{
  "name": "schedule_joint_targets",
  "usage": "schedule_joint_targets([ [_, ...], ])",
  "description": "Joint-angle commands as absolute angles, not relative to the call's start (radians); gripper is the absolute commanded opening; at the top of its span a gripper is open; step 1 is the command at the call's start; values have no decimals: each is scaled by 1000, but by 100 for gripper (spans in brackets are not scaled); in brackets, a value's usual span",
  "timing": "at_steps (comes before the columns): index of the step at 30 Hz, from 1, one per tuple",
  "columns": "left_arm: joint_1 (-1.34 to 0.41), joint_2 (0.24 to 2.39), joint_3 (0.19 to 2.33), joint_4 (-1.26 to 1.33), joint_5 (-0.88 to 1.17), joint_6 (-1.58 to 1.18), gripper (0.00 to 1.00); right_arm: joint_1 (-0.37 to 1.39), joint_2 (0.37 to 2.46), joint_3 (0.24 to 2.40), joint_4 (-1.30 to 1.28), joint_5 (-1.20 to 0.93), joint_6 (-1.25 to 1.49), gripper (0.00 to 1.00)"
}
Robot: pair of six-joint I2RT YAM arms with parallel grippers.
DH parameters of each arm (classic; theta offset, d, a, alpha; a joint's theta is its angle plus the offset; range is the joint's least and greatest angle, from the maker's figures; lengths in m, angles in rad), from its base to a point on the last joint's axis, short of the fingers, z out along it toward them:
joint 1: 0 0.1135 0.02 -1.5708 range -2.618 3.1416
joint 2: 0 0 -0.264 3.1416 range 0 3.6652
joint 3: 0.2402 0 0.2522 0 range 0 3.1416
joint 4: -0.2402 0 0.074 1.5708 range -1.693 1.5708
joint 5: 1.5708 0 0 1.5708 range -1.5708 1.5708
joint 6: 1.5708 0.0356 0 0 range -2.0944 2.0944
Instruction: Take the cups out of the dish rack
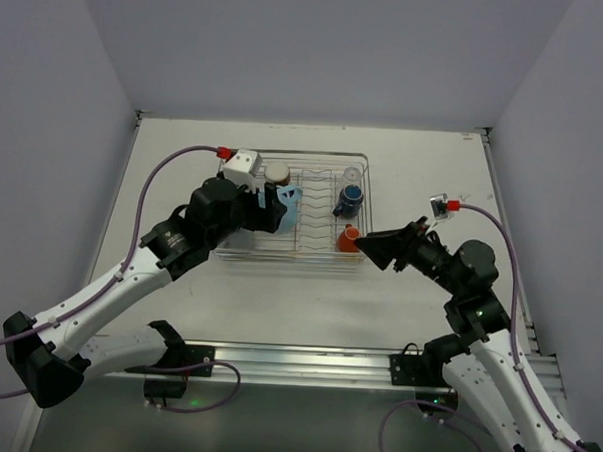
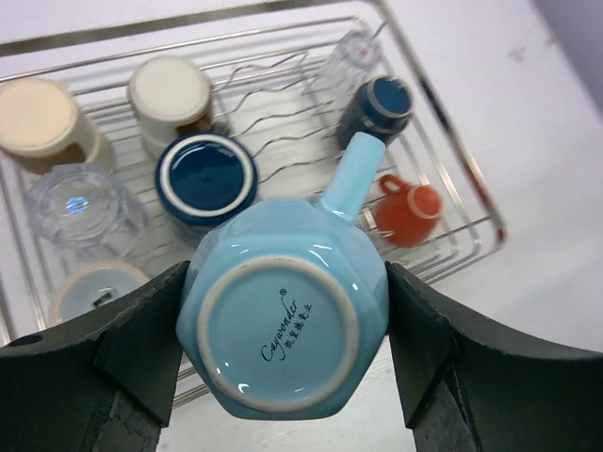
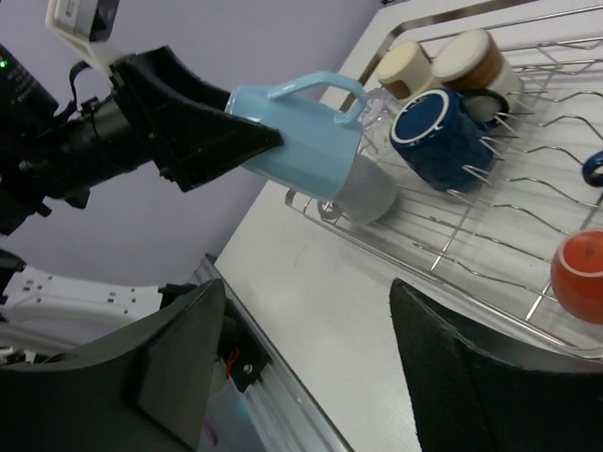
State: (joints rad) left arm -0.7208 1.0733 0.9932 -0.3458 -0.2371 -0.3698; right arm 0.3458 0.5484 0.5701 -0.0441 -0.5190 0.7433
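Table: pale surface between plain walls, with both arm bases bolted at the near edge.
Dish rack: silver wire basket in the middle of the table, cups standing in it upside down.
Left arm: stretches from the near left corner diagonally up to the rack's left end, wrist bent in over the basket.
Right arm: rises from the near right, elbow high, forearm pointing left toward the rack's near right corner.
Left gripper: closed around the sides of the light blue mug, one finger on each side.
Right gripper: jaws spread wide with nothing between them, just beside the rack's near right corner.
Light blue mug: lifted above the rack's left end, tilted, base toward the left wrist, handle uppermost.
Navy mug: upside down in the rack, below and beyond the lifted mug.
Grey cup: in the rack's near left corner, under the blue mug's mouth; contact cannot be judged.
Small dark blue cup: in the rack's right part.
Small orange cup: in the rack's near right corner, close to the right gripper.
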Motion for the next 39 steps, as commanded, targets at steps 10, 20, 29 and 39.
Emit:
schedule_joint_targets([
  [10,-724,969,917,282,153,-773,2,462,712,495,492,-565,856,63],
  [20,-726,994,812,492,242,-923,0,564,831,543,626,-502,844,64],
  [29,-738,1011,732,626,265,-1008,0,626,925,575,825,-488,876,59],
  [39,-736,927,765,376,207,-838,94,653,891,532,797,-388,882,0],
])
